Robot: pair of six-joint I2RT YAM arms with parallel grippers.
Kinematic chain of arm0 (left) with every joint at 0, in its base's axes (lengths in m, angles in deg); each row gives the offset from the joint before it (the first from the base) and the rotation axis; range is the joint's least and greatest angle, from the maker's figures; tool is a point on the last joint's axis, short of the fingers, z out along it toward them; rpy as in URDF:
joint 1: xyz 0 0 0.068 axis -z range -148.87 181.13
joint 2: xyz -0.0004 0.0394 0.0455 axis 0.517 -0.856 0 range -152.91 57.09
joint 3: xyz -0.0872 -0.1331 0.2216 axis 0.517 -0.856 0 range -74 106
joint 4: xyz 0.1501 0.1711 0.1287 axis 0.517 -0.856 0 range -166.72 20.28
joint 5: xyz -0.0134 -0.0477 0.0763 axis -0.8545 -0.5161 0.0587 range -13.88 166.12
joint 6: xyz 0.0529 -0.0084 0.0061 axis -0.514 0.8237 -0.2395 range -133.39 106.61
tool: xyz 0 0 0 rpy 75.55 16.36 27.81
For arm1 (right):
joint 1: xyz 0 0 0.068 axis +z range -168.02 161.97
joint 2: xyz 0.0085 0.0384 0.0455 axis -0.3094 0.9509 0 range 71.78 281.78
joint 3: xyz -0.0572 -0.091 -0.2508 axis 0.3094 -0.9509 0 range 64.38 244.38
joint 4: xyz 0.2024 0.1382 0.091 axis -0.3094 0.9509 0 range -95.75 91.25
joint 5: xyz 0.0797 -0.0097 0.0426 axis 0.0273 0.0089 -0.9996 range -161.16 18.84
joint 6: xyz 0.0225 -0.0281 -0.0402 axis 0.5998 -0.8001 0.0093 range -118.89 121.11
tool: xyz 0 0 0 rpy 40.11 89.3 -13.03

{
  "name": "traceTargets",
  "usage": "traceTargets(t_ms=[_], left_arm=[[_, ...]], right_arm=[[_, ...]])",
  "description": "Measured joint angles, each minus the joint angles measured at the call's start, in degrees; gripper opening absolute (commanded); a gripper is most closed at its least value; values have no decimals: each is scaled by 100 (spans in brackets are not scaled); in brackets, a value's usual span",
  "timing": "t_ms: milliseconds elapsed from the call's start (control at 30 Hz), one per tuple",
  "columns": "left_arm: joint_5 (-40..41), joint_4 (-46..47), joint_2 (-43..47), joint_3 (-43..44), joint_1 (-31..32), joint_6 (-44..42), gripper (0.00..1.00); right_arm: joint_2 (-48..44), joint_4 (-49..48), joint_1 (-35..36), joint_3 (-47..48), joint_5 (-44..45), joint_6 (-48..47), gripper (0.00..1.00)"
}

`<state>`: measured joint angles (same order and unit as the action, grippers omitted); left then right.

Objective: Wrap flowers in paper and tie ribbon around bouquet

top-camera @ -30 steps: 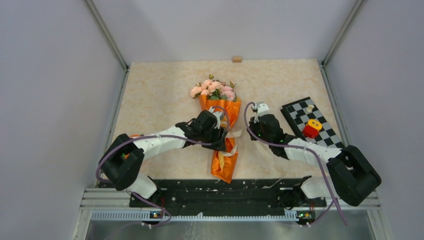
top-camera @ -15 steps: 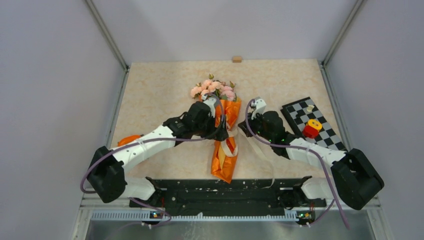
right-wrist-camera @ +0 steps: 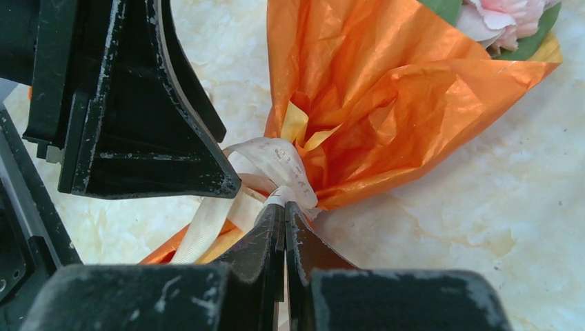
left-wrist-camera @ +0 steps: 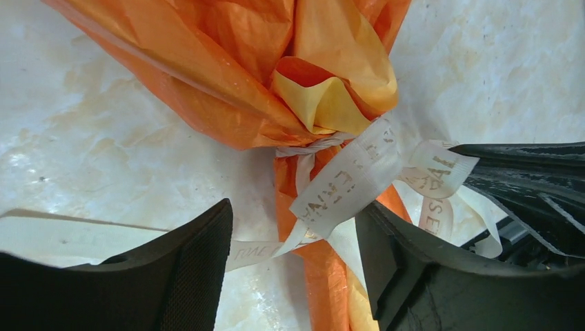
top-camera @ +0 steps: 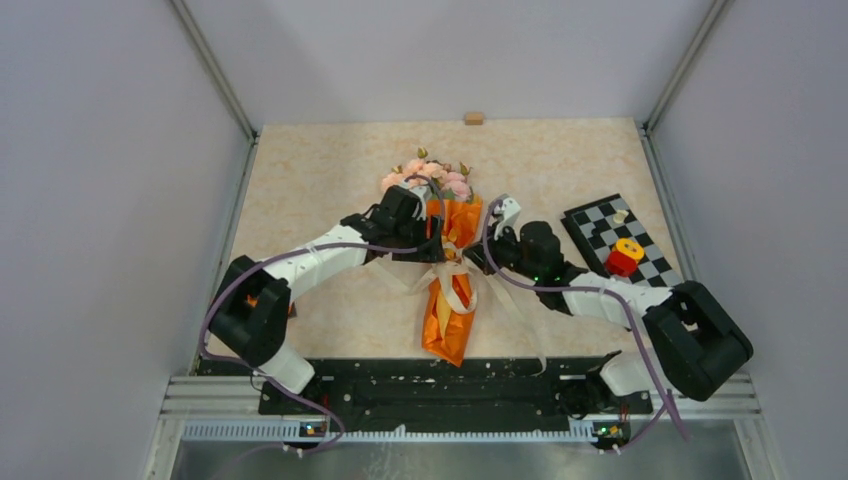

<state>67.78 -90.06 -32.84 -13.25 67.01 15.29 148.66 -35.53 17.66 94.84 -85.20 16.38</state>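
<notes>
The bouquet (top-camera: 452,300) lies mid-table, a narrow cone of glossy orange paper (left-wrist-camera: 227,76) with pink flowers (top-camera: 430,177) at its far end. A cream ribbon (left-wrist-camera: 352,176) with printed letters is tied round the cone's waist, and its tails trail left and right over the table. My left gripper (left-wrist-camera: 295,214) stands open over the waist; a ribbon strip and the paper lie between its fingers, ungripped. My right gripper (right-wrist-camera: 284,207) is shut, with the ribbon (right-wrist-camera: 276,162) pinched at its fingertips right beside the knot. The left gripper's black fingers (right-wrist-camera: 138,124) fill the right wrist view's upper left.
A black-and-white checkered board (top-camera: 640,240) lies at the right with a red and yellow object (top-camera: 625,257) on it. A small wooden block (top-camera: 474,118) sits at the far edge. Walls close in the table on both sides.
My left gripper slid away from me along the cone toward the flowers, its jaws parted. The right gripper moved left to the knot. The ribbon's tails have spread wider.
</notes>
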Motion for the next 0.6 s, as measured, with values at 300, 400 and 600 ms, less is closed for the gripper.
traceTargets(t_ms=[300,400,600], left_arm=[[-542,260,-146,0,-90,-7,18],[-595,328,-146,0,-98,-7,2],[-796,492,-146,0,-103,4,0]], right_arm=[[256,-201,223,0,35,33,0],[308,-295,326,0,68,28,0],[706,-470,560,136,219,20,0]])
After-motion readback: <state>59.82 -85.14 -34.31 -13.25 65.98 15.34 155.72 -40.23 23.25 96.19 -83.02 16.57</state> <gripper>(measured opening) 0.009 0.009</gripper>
